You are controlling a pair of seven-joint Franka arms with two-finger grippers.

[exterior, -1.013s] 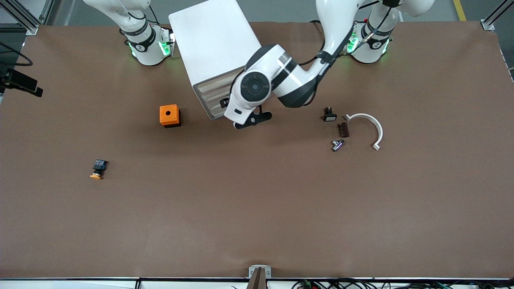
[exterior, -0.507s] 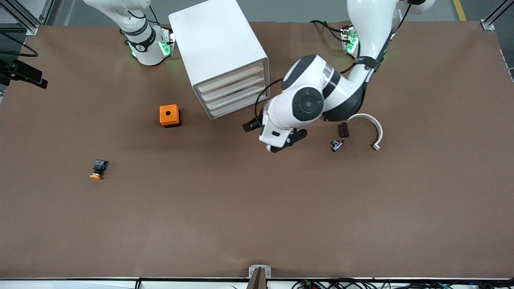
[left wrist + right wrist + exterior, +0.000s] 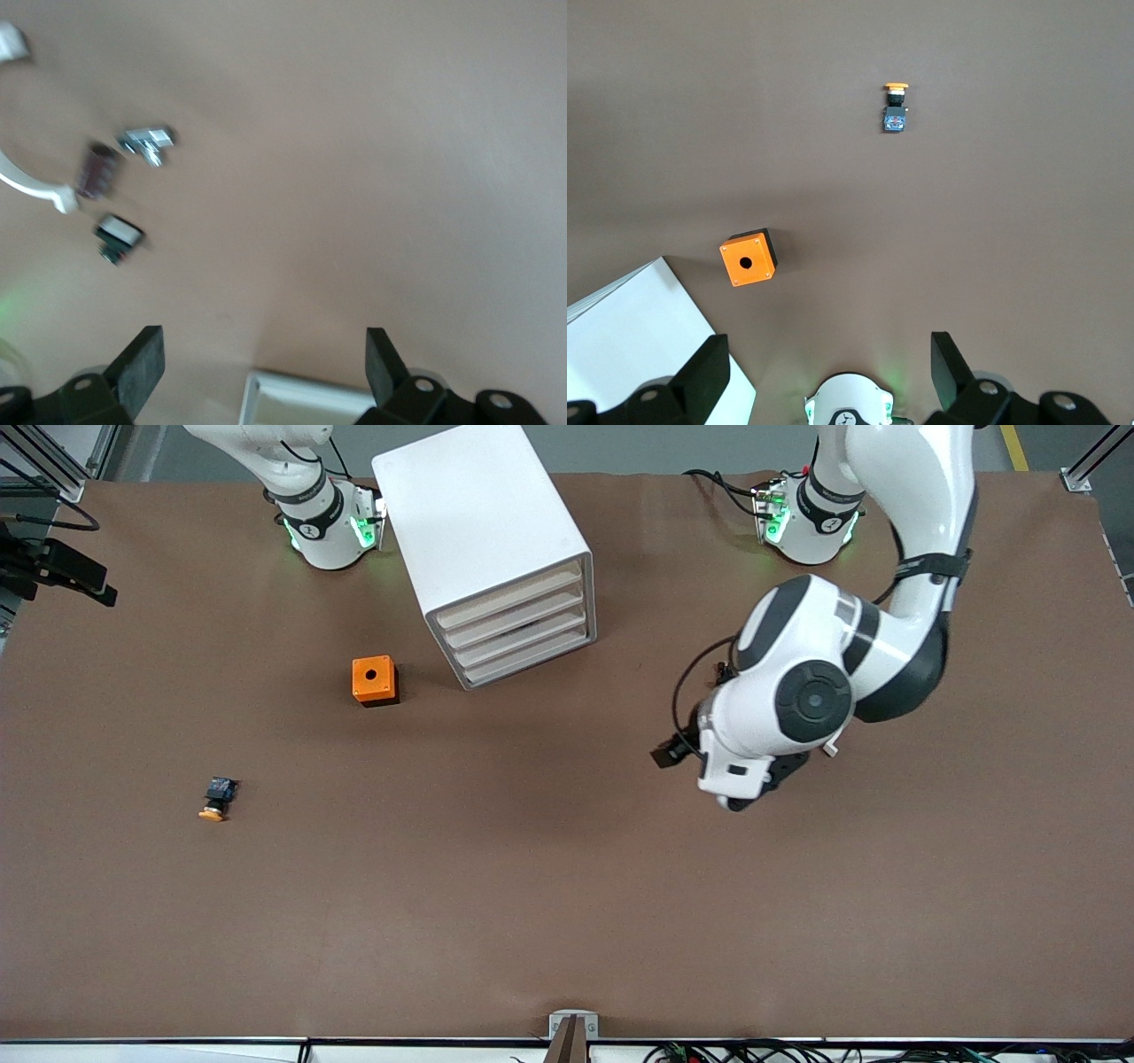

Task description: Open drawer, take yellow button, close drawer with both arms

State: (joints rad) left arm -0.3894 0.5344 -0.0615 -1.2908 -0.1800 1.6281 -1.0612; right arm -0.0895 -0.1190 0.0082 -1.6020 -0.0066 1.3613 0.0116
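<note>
My left gripper (image 3: 257, 359) hangs over bare brown table toward my left arm's end, its two flat black fingers (image 3: 140, 363) spread wide with nothing between them. My left arm (image 3: 802, 700), glossy white with black joint rings, bends over the small parts there and hides them from the front camera. My left wrist view shows them a little smeared: a thin white curved strip (image 3: 27, 181), a dark reddish-brown block (image 3: 96, 170) just beside it, a shiny metal piece (image 3: 148, 142) and a small black part with a white face (image 3: 119, 235), all lying close together on the matte table (image 3: 567, 886).

My right gripper (image 3: 824, 363) is up high over the table near its own base, waiting, its fingers likewise apart and empty.

The cabinet (image 3: 483, 540) is a smooth white box set at an angle between the two bases. All four pale beige drawer fronts sit flush; the drawer (image 3: 509, 602) is shut. The orange cube (image 3: 374, 680), with a round black hole in its top, stands near the cabinet toward my right arm's end.

The button (image 3: 215, 798) lies on its side on the table, well apart from the cube and nearer the front camera, toward my right arm's end. Its round orange-yellow cap points toward the front camera and its black body carries a blue patch.
</note>
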